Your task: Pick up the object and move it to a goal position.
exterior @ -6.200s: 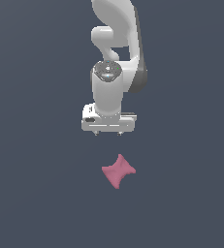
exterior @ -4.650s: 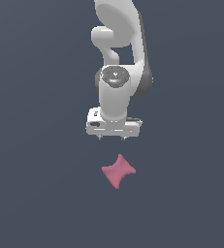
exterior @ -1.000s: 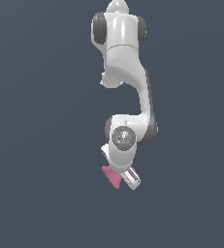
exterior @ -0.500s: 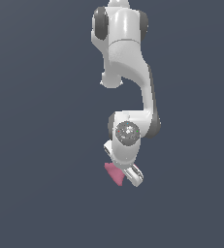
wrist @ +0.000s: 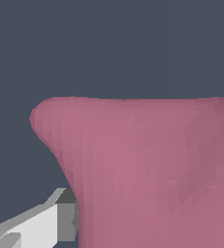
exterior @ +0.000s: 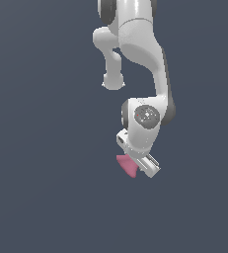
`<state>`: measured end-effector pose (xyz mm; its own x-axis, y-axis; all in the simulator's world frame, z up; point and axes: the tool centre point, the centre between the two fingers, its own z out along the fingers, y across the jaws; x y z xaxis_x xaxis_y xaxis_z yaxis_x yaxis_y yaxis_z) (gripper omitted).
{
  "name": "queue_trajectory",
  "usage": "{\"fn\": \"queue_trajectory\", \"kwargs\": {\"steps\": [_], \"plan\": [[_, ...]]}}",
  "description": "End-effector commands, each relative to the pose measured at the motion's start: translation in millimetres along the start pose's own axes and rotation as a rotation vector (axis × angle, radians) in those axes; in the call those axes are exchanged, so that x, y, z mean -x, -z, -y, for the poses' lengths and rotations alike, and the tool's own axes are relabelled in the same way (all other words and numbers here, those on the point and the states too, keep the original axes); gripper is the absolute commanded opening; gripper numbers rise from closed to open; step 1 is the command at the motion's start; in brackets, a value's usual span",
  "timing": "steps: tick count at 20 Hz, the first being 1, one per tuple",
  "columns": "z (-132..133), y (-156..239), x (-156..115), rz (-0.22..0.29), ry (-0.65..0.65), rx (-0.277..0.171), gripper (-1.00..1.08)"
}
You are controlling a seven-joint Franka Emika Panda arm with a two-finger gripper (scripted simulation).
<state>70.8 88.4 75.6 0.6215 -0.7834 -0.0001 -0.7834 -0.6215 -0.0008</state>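
Note:
The pink star-like object (exterior: pixel 127 166) shows only as a small pink part below the white hand in the exterior view; the rest is hidden behind the hand. My gripper (exterior: pixel 136 167) is tilted and shut on it at its narrow waist. In the wrist view the object (wrist: pixel 142 164) fills most of the picture, and one grey-white finger (wrist: pixel 60 220) presses against its concave side. The other finger is out of view. No goal marker shows.
The white arm (exterior: pixel 140 54) reaches down from the top of the exterior view. Around it there is only a plain dark grey-blue background, with no other objects or edges in view.
Early on, the open gripper hung above the lying object. Over the last second the hand has moved up and to the exterior view's right, and the pink object has moved with it.

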Motion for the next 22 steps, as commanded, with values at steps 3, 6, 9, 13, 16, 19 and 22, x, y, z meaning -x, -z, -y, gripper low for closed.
{"fn": "queue_trajectory", "kwargs": {"steps": [3, 6, 9, 13, 16, 19, 22], "plan": [[1.0, 29.1, 39.8, 0.000, 0.001, -0.001, -1.00], [1.7, 47.7, 65.4, 0.000, 0.001, 0.000, -1.00], [2.6, 65.7, 89.4, 0.000, 0.001, 0.000, -1.00], [4.2, 86.0, 116.5, 0.000, 0.001, 0.000, -1.00], [5.4, 97.4, 131.4, 0.000, 0.000, 0.001, -1.00], [6.4, 104.9, 141.0, 0.000, 0.000, 0.001, -1.00], [6.8, 107.4, 144.3, 0.000, 0.000, 0.001, -1.00]]}}
